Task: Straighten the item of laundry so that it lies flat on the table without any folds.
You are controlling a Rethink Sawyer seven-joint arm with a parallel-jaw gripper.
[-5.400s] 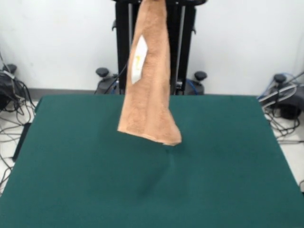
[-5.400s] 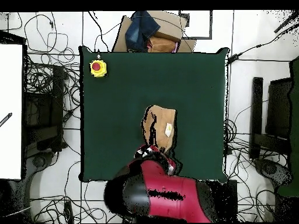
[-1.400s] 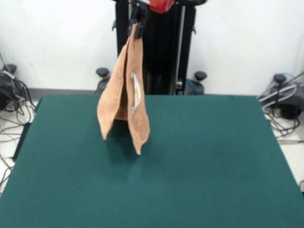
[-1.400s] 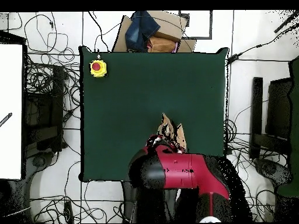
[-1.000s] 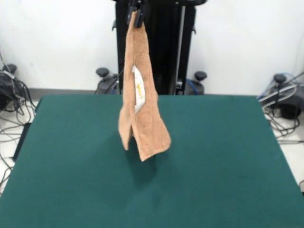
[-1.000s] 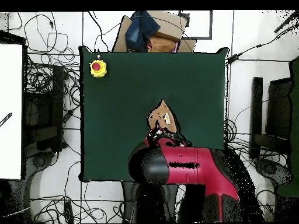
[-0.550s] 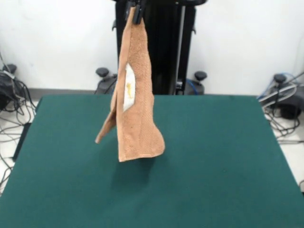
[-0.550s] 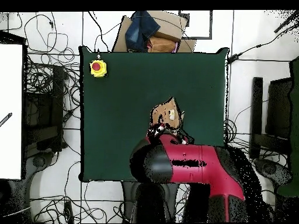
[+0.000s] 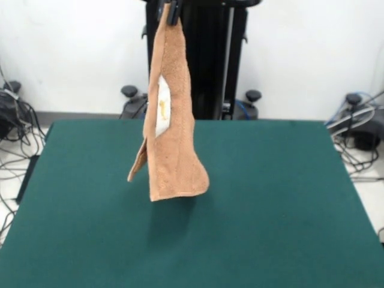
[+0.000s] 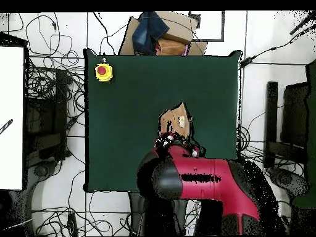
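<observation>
Straightening not yet done: we see the towel [image 9: 171, 132] hanging in the air over the middle of the table [image 9: 282, 198], doubled lengthwise, its white label showing, hem clear of the felt. Laying out and smoothing remain. The gripper [image 9: 173, 11], at the top edge, has its fingers pinched on the towel's upper corner.

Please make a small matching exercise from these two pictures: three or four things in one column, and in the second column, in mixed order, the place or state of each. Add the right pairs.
Things:
1. peach-orange terry-cloth towel
2. white label
3. round red button on a yellow base
4. black gripper

Places or states:
A. on a corner of the dark green felt table
B. on the towel's side
C. hanging in the air above the table, folded
D. shut on the towel's top end

Pairs: 1-C, 2-B, 3-A, 4-D
</observation>
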